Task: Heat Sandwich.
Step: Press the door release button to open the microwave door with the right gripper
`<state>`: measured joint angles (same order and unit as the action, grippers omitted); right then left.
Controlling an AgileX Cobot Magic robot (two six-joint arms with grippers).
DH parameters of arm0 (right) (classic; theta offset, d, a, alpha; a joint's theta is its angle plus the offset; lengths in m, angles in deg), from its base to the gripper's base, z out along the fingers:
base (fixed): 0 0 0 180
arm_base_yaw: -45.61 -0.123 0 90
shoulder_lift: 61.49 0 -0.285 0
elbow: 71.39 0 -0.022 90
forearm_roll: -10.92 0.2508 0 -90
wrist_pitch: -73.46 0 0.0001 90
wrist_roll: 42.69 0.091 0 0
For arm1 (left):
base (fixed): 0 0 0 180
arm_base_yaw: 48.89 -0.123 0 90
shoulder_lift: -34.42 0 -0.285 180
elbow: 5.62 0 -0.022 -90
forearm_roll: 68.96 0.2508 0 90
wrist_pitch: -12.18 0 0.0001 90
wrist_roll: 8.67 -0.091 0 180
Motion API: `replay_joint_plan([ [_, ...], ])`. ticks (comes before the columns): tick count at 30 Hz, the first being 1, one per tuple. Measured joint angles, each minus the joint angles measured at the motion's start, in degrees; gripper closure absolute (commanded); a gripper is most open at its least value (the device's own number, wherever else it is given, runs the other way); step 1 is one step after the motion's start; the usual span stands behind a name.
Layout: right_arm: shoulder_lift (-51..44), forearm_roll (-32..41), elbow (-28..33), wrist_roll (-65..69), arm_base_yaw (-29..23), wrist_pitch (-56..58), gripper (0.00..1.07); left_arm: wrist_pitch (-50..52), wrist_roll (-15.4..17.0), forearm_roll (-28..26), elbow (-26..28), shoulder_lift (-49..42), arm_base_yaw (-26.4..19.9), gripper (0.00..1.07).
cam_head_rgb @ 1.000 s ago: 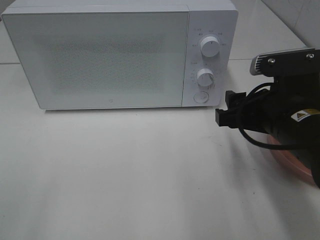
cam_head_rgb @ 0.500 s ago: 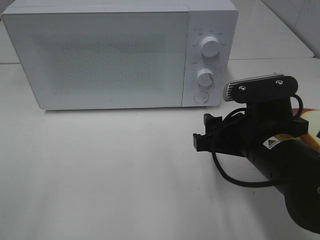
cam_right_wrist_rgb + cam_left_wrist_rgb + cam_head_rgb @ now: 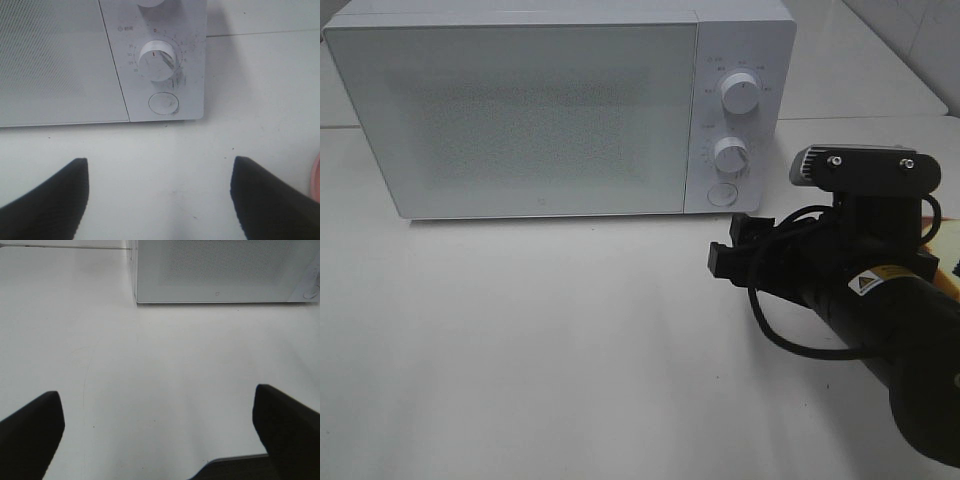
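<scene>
Zero steps of the heating are showing as done: opening, loading, closing and timing are all, by my reckoning, waiting

1. Left gripper (image 3: 160, 437): hanging high over the bare white table (image 3: 150, 370), in front of the oven's left corner. Its jaws are standing spread wide and gripping nothing. It is not appearing in the high view.

2. Microwave (image 3: 520, 110), container: standing at the back of the table with its door sitting shut. The speckled door panel is hiding the cavity, so its contents cannot be told.

3. Controls, on the oven's right panel: the upper dial (image 3: 740, 93) is sitting above the lower dial (image 3: 731, 155), whose mark is pointing near zero in the right wrist view. The round button (image 3: 722, 194) is sitting beneath both.

4. Right gripper (image 3: 732, 248): hovering just in front of the control panel, nose facing the round button and apart from it. Its jaws are standing well parted and carrying nothing.

5. Pink plate (image 3: 316, 175), container: only a sliver of rim is showing at the edge of the right wrist view, on the table right of the oven. Whatever is lying on it is falling outside the frame.

6. Sandwich: showing plainly in no view — most likely sitting on that plate behind the right arm, though this is a guess
</scene>
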<state>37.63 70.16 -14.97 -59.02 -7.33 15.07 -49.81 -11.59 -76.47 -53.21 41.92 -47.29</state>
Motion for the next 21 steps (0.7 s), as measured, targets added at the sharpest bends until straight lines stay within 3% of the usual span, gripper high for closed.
replay_joint_plan([
  [14,0.0,0.11,0.0,44.35,0.0,-0.06,0.36,0.0,0.0,0.0,0.0,0.0,0.0,0.1],
  [19,0.0,0.34,0.0,60.91,0.0,-0.06,0.46,0.0,0.0,0.0,0.0,0.0,0.0,0.1],
  [21,0.0,0.34,0.0,69.67,0.0,-0.06,0.58,0.0,0.0,0.0,0.0,0.0,0.0,0.1],
])
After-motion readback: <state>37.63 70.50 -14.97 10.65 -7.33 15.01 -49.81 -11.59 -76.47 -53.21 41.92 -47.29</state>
